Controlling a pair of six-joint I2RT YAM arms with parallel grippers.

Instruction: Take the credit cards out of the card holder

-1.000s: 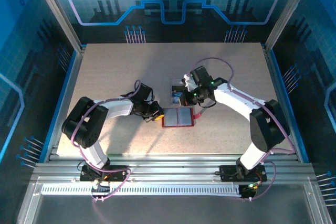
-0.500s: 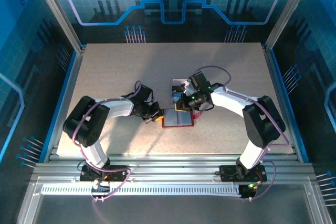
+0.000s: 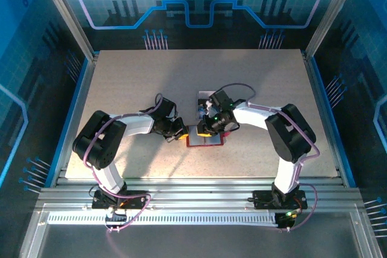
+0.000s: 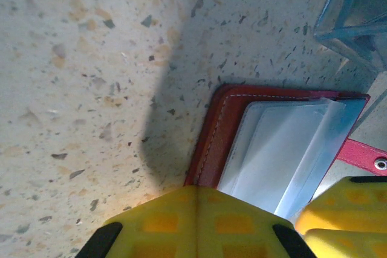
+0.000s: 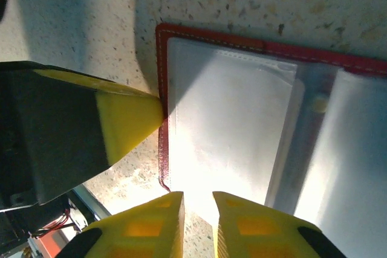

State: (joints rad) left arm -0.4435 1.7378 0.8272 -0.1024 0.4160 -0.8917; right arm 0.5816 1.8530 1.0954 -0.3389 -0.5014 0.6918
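**Open card holder lay between two claws**

The card holder lay flat on the speckled table in front of both arms, grey pockets facing up. The left gripper had its yellow fingers pressed together, the tip touching the holder's red left border. The right gripper hung over the pocket nearest it, fingers a narrow gap apart, clasping nothing. Just beyond the holder a clear plastic box stood on the table, partly hidden by the right wrist.
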